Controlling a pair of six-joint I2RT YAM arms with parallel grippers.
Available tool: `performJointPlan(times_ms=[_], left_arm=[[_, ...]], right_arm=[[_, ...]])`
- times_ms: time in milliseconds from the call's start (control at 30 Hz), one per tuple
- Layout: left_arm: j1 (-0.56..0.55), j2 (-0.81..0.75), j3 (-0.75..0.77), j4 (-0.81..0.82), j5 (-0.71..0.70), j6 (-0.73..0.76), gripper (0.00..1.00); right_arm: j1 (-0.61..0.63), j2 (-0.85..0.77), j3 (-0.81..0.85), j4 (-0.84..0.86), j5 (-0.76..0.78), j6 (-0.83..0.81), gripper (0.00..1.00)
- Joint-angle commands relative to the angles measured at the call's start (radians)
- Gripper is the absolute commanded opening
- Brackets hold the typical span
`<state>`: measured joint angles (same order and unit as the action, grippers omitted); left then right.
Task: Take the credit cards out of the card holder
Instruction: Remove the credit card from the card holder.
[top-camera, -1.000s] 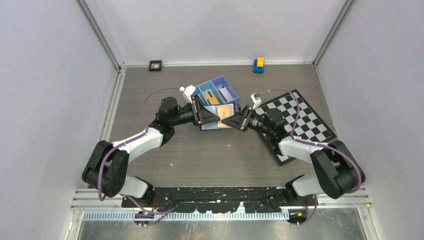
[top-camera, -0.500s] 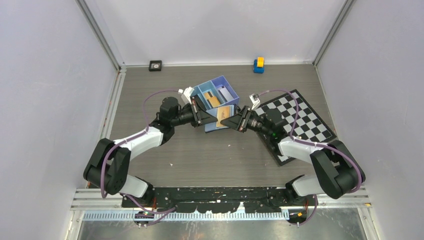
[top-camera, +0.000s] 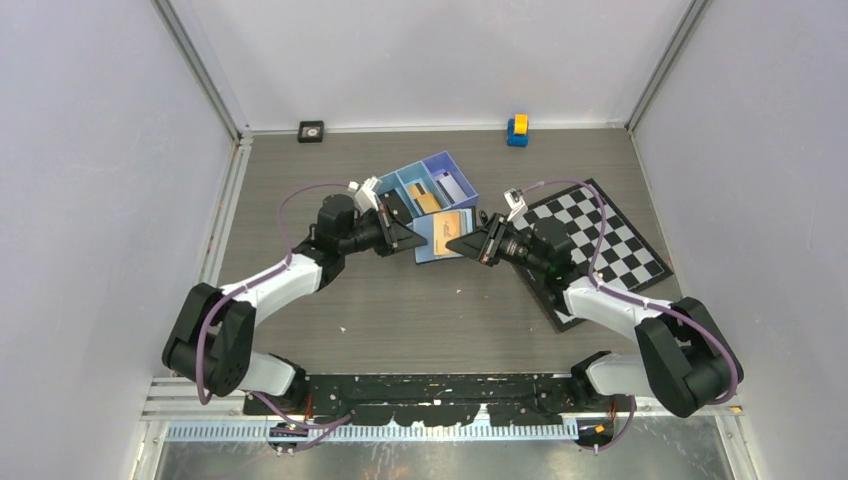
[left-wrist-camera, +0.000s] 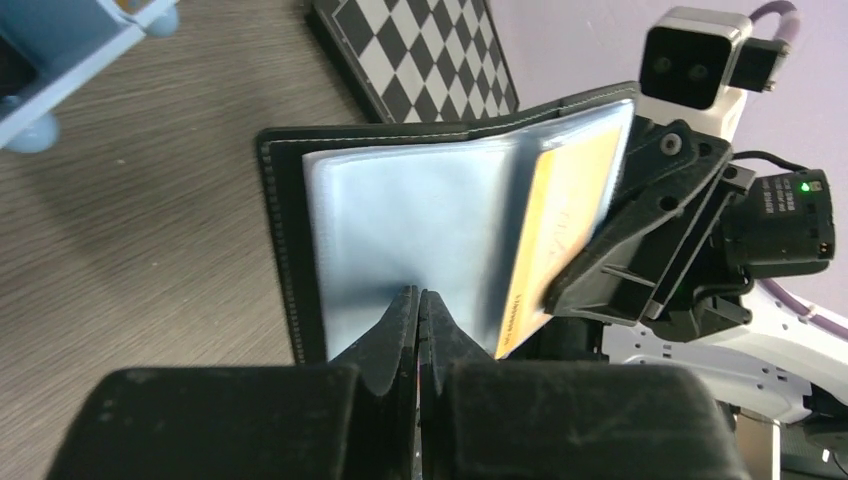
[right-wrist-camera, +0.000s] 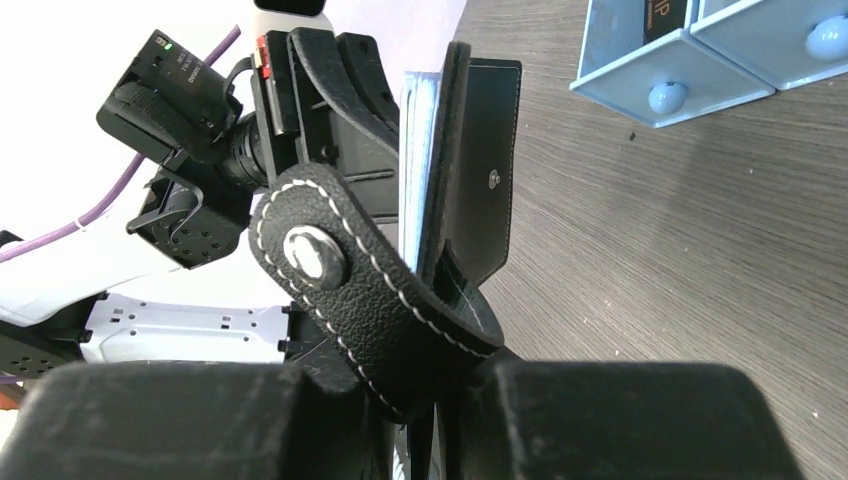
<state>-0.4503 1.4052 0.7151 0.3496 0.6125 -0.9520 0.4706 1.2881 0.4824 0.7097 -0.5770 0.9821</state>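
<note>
From above, both arms reach in from the near corners with elbows bent, and their wrists meet at the middle of the surface (top-camera: 400, 310). The left tool (top-camera: 410, 236) and right tool (top-camera: 458, 242) face each other. The card holder (top-camera: 440, 248) hangs open between them, just on the near side of the blue tray (top-camera: 452, 170). Its pale inside faces up and its long axis runs from tool to tool, with the orange card (top-camera: 449, 221) near the right tool.

In the left wrist view, the left tool (left-wrist-camera: 418, 305) is clenched, its tips meeting at the lower edge of the pale leaves of the card holder (left-wrist-camera: 400, 220). I cannot tell whether a leaf is caught. The right tool (left-wrist-camera: 640, 240) clamps the opposite end, over the orange card (left-wrist-camera: 560, 225).

In the right wrist view, the right tool (right-wrist-camera: 440, 330) grasps the card holder (right-wrist-camera: 490, 160), which is seen edge-on and upright. The strap tab (right-wrist-camera: 340, 270) curls towards the camera.
</note>
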Motion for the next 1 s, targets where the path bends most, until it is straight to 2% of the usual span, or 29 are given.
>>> performJointPlan(times_ms=[0, 100, 200, 333, 500, 800, 900, 967], left_arm=[[0.020, -0.056, 0.006, -0.042, -0.047, 0.038, 0.00], [0.021, -0.055, -0.026, 0.099, 0.010, -0.013, 0.02], [0.021, -0.030, -0.056, 0.285, 0.077, -0.104, 0.17], [0.021, -0.010, -0.083, 0.456, 0.127, -0.175, 0.28], [0.011, 0.028, -0.078, 0.505, 0.150, -0.198, 0.32], [-0.024, 0.110, -0.019, 0.484, 0.198, -0.215, 0.27], [-0.024, 0.115, -0.019, 0.510, 0.206, -0.230, 0.19], [-0.024, 0.113, -0.022, 0.523, 0.206, -0.232, 0.01]], right_arm=[[-0.006, -0.045, 0.018, 0.075, 0.002, -0.014, 0.11], [-0.007, -0.043, 0.020, 0.070, 0.000, -0.014, 0.10], [-0.007, -0.027, 0.024, 0.083, -0.013, -0.005, 0.07], [-0.009, -0.014, 0.024, 0.108, -0.026, 0.010, 0.04], [-0.007, -0.002, 0.025, 0.141, -0.045, 0.027, 0.03], [-0.008, 0.069, 0.027, 0.276, -0.099, 0.112, 0.03], [-0.007, 0.068, 0.026, 0.278, -0.097, 0.115, 0.03], [-0.007, 0.067, 0.023, 0.277, -0.093, 0.113, 0.04]])
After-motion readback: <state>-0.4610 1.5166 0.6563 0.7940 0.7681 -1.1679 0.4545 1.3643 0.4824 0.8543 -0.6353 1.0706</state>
